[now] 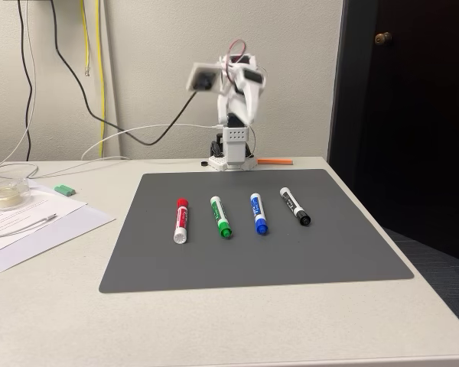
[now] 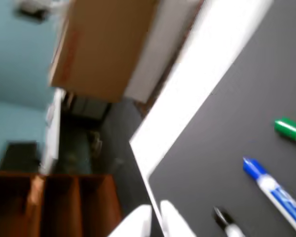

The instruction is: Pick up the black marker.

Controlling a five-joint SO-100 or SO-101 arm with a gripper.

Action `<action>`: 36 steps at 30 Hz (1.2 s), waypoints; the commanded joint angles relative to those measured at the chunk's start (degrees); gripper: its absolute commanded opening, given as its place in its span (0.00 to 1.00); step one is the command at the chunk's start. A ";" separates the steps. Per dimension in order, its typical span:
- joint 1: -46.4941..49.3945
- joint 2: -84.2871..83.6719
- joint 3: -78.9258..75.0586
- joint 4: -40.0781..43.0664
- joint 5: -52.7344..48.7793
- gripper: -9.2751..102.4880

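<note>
Black marker (image 1: 295, 206), rightmost of 4 on the grey mat (image 1: 367, 245) beside the blue-capped marker (image 1: 258, 212), looks light, rigid and smooth, likely best pinched mid-barrel across its width, while the gripper (image 2: 155, 219) fingertips sit nearly together, holding nothing.
</note>
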 commanded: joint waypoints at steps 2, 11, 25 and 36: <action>-3.87 -4.22 -6.24 1.93 -13.36 0.10; -8.79 -9.67 -6.68 13.01 -35.16 0.11; -13.80 -27.69 -5.80 14.33 -46.85 0.14; -15.29 -31.55 -5.62 14.68 -49.22 0.27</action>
